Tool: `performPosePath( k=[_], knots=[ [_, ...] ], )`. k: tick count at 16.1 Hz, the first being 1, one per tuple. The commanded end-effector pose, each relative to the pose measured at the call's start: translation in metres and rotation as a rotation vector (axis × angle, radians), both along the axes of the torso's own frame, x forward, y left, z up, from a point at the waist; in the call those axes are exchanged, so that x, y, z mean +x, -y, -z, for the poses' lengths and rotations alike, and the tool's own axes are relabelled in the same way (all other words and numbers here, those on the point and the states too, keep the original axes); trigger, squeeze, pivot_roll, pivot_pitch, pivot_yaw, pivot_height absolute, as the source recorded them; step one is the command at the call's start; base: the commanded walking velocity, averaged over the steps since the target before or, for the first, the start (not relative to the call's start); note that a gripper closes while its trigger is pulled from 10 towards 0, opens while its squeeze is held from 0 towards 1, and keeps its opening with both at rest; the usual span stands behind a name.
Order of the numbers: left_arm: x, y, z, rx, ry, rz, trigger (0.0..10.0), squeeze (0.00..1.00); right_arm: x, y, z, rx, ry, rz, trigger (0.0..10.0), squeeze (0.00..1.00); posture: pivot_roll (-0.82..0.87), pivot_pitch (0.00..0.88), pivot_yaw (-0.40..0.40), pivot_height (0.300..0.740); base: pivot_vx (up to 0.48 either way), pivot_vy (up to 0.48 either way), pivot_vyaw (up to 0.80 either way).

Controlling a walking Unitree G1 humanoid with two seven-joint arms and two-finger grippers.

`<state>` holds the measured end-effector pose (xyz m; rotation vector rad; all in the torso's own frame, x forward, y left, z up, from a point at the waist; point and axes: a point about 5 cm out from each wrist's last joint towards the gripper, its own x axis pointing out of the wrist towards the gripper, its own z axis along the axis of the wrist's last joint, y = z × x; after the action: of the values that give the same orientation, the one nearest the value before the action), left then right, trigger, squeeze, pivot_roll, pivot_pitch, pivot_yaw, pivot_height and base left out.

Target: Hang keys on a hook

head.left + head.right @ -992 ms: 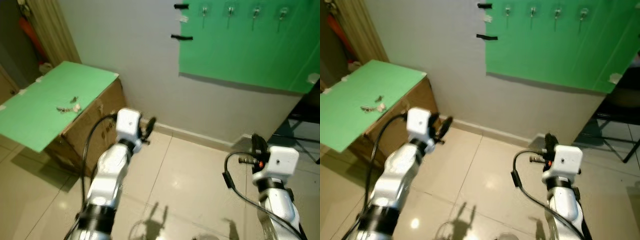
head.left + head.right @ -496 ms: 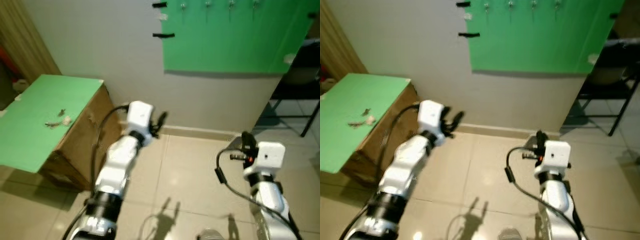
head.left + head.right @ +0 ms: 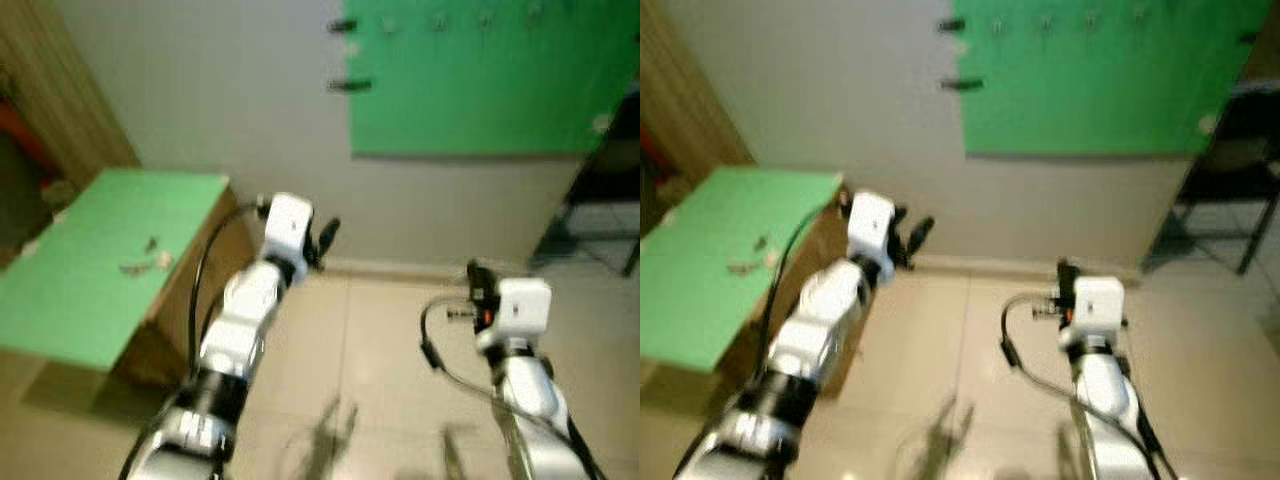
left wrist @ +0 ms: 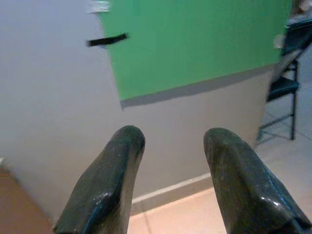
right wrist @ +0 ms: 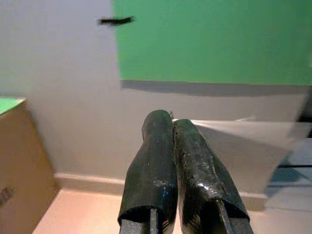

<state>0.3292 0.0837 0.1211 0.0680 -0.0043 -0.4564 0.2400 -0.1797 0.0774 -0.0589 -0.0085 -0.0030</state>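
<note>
The keys (image 3: 145, 262) lie as a small pale cluster on the green top of a cardboard box (image 3: 110, 300) at the left. Several hooks (image 3: 440, 20) sit in a row along the top of a green board (image 3: 480, 90) on the wall ahead; they are blurred. My left gripper (image 3: 325, 238) is raised in front of the wall, to the right of the box, and is open with nothing between its fingers (image 4: 122, 161). My right gripper (image 3: 472, 278) is held lower at the right, its fingers (image 5: 156, 146) pressed shut and empty.
Two black tape marks (image 3: 350, 85) are on the grey wall left of the board. A dark chair (image 3: 610, 190) stands at the far right. A curtain (image 3: 60, 90) hangs at the left. Beige tiled floor (image 3: 380, 370) lies between me and the wall.
The whole picture has shifted and blurred, so the camera has moved. My left arm has moved and risen a little, my right has hardly moved, and the keys lie where they were on the box.
</note>
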Motion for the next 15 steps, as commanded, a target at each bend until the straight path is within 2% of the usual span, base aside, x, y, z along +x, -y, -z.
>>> performPosePath(
  k=[1,8,11,15],
  knots=[
    [-0.001,-0.009,0.008,0.012,-0.028,-0.033,10.0,0.00,0.001,-0.007,-0.002,0.014,0.012,-0.037,0.0,0.00,-0.23,0.000,0.099,0.740,0.428,0.000,0.00],
    [0.002,-0.005,0.016,0.054,-0.065,-0.018,10.0,0.00,-0.001,-0.013,0.002,0.018,0.003,-0.075,0.0,0.00,-0.24,0.000,0.101,0.740,0.466,0.000,0.00],
    [0.000,0.009,0.017,0.071,-0.073,0.075,10.0,0.00,0.001,-0.014,0.001,0.021,0.007,-0.081,0.0,0.00,-0.24,0.000,0.105,0.740,0.477,0.000,0.00],
    [0.000,0.012,0.018,0.067,-0.083,0.092,10.0,0.00,0.002,-0.015,0.001,0.023,0.009,-0.085,0.0,0.00,-0.24,0.000,0.105,0.740,0.480,0.000,0.00]
  ],
)
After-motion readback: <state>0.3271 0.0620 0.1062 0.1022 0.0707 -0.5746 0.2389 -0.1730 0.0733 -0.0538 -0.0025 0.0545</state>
